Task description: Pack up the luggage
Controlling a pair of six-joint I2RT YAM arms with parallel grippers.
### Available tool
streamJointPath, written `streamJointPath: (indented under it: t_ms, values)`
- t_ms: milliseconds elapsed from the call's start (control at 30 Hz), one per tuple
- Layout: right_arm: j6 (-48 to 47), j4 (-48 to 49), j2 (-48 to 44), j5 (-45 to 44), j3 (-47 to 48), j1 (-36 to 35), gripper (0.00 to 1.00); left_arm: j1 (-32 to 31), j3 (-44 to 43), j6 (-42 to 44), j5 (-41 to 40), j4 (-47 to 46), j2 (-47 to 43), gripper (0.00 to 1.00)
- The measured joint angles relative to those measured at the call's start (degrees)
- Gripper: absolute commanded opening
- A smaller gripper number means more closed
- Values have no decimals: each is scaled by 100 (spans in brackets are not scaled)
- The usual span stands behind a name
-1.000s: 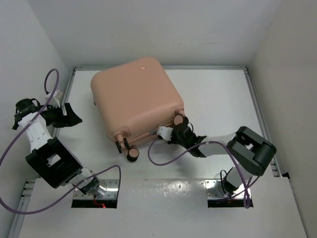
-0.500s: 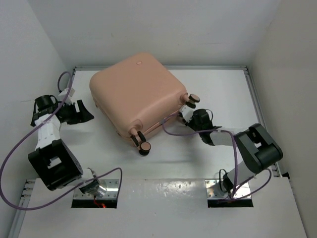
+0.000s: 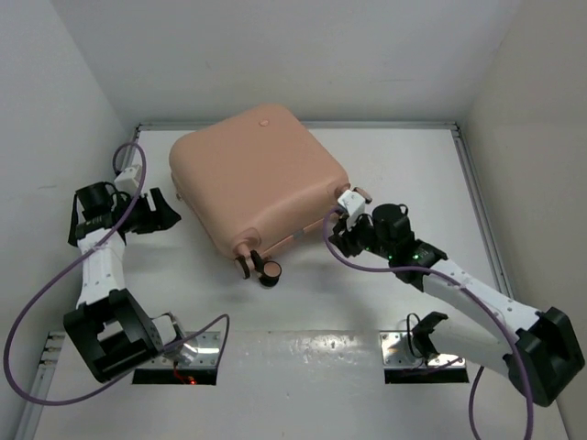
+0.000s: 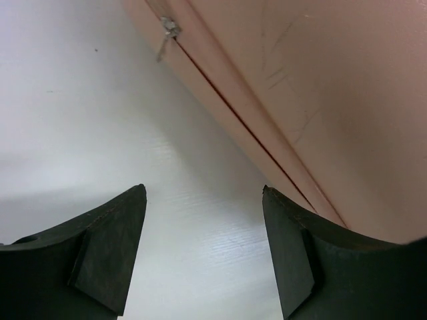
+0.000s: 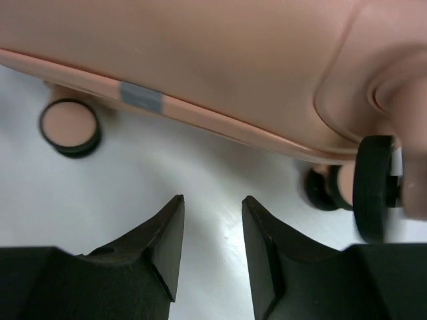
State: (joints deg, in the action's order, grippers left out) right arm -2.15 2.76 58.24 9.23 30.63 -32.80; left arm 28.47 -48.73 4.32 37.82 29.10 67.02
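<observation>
The luggage (image 3: 261, 179) lies shut and flat in the middle of the table, its wheels (image 3: 271, 269) toward the near edge. My left gripper (image 3: 171, 213) is open just off the case's left side. In the left wrist view its fingers (image 4: 110, 247) frame bare table, with the zipper seam (image 4: 267, 147) running along the case's wall. My right gripper (image 3: 337, 238) is open near the case's right near corner, apart from it. In the right wrist view its fingertips (image 5: 179, 200) hold nothing, and the case's shell (image 5: 200, 53) and a black-rimmed wheel (image 5: 373, 187) lie beyond them.
White walls (image 3: 83, 101) close in the table on the left, back and right. A metal rail (image 3: 477, 202) runs along the right edge. Purple cables (image 3: 37, 302) loop beside both arms. Another wheel (image 5: 69, 127) rests on the table in the right wrist view.
My right gripper has opened and drawn back from the case's wheel corner. The case has turned on the table. My left gripper has moved right, closer to the case's side.
</observation>
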Motion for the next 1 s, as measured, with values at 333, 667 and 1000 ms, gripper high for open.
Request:
streamJointPath:
  t_ms: [333, 667, 1000]
  values:
    - [616, -728, 573, -994, 262, -264, 27, -271, -103, 57, -66, -24, 227, 70]
    - [385, -1427, 769, -1045, 918, 1303, 81, -669, -59, 337, -380, 48, 13, 70]
    - [-44, -3687, 1169, 715, 3534, 1353, 88, -673, -57, 448, -487, 42, 0, 70]
